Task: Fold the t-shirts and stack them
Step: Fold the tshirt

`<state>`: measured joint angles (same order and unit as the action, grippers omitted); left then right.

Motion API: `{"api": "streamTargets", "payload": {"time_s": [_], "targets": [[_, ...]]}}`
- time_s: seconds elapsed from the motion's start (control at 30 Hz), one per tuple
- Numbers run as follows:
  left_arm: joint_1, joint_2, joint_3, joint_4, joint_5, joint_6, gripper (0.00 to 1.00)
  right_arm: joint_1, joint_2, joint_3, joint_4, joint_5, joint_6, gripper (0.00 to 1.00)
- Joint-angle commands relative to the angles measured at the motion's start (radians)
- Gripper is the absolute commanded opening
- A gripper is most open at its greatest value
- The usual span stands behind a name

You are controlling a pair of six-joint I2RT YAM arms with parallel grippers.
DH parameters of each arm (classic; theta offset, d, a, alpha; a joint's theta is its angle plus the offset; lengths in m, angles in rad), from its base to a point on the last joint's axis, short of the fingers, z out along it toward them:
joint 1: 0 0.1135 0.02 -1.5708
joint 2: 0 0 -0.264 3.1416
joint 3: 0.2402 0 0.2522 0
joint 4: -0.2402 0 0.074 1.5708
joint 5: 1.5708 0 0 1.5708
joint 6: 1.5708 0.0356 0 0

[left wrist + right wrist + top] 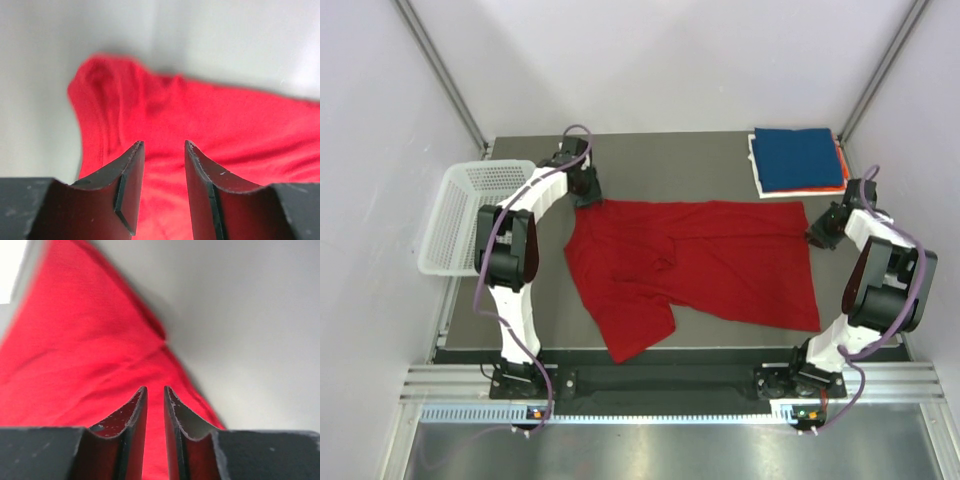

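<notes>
Under blue shirt, orange shirt mostly hidden.

A dark grey table is enclosed on three sides by plain white walls — evenly and softly lit. Two aluminium struts are seen slanting down the back corners, and a slotted aluminium rail is fixed along the near edge.

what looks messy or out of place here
The large bright red cloth t-shirt lies unfolded and crooked: creases bunch near its middle, and one flap juts toward the near edge of the dark grey table.
</notes>
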<state>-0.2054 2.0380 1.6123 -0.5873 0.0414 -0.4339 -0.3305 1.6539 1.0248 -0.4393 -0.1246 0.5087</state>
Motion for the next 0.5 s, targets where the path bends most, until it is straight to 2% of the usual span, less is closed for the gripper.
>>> {"api": "streamTargets", "payload": {"time_s": [0.0,0.03,0.17,0.27,0.37,0.47], "targets": [[0.004,0.065,0.075,0.035,0.020,0.032,0.43,0.018,-0.023,0.047,0.088,-0.114,0.025,0.20],[0.006,0.074,0.087,0.034,0.015,0.032,0.43,0.027,-0.017,0.041,0.155,-0.133,0.033,0.20],[0.014,0.108,0.104,0.040,0.009,0.037,0.43,0.047,0.069,0.061,0.246,-0.230,0.066,0.22],[0.026,0.122,0.116,0.030,-0.024,0.046,0.43,0.051,0.150,0.092,0.280,-0.237,0.088,0.22],[0.049,0.134,0.116,0.044,-0.023,0.044,0.44,0.048,0.228,0.144,0.254,-0.198,0.090,0.18],[0.073,0.169,0.132,0.012,-0.032,0.012,0.44,0.039,0.270,0.170,0.182,-0.087,0.103,0.16]]}}
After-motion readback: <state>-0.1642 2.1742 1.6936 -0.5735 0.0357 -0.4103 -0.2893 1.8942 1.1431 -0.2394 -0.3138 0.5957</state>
